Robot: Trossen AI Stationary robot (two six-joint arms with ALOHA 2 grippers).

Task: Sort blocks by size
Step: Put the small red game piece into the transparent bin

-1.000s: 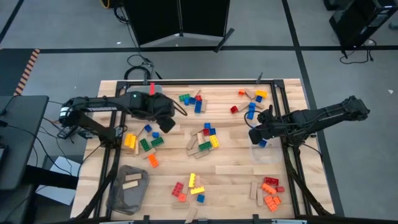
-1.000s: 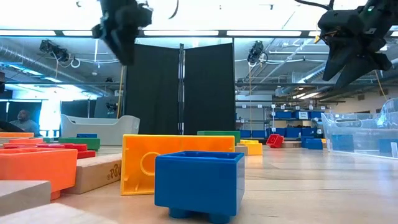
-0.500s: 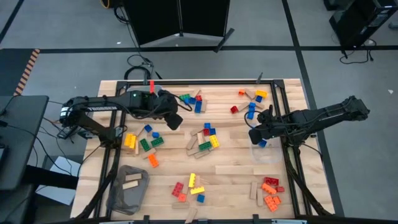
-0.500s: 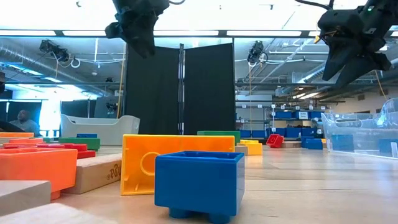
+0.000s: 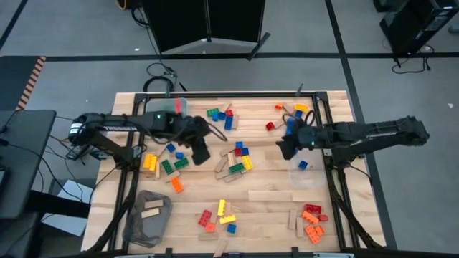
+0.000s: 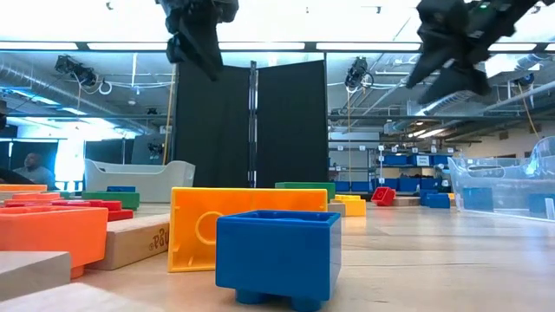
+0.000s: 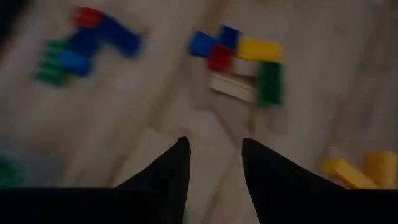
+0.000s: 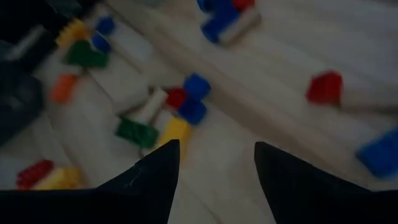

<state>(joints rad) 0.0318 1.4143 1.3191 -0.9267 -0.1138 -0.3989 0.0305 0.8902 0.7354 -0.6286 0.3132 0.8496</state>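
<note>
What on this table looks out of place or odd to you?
Nothing looks damaged. The blocks lie scattered in loose mixed heaps, unsorted. A grey bin holds only tan pieces; two blue blocks sit apart.

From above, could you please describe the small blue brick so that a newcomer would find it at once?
Start at the table's right edge and find the clear bin there. The small blue brick lies inside it, clear of the right gripper, which partly hides a second one; every other blue brick sits in a mixed cluster on bare wood.

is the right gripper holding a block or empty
Empty. In the right wrist view the right gripper has its fingers spread with only bare table between them, hovering above the blocks.
</note>
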